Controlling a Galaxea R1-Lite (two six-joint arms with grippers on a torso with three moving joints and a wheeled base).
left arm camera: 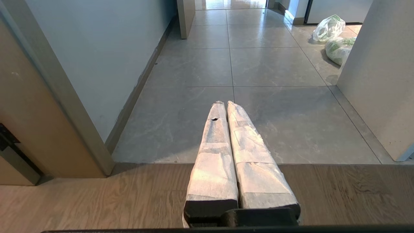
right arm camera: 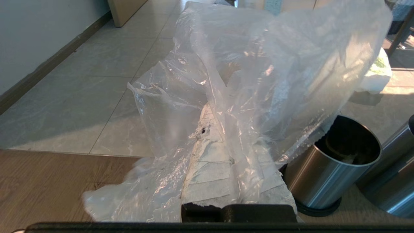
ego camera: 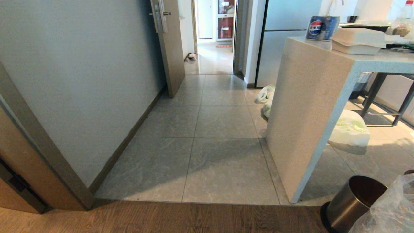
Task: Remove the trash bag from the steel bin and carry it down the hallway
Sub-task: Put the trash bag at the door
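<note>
Bag's out of the bin, hallway straight ahead

The right gripper (right arm camera: pixel 210 129) is clamped shut on the trash bag (right arm camera: pixel 258 74), which hangs beside the empty steel bin (ego camera: pixel 351 202); only the right wrist view catches a second steel bin (right arm camera: pixel 393 174) alongside. The left gripper (left arm camera: pixel 226 105) is closed on nothing. A counter (ego camera: pixel 304 113) narrows the hallway (ego camera: pixel 220 129), with three white shopping bags (ego camera: pixel 266 94) around it.

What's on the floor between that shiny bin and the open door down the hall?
Mostly bare tiles; the head view shows the counter's end panel jutting beside the steel bin.
</note>
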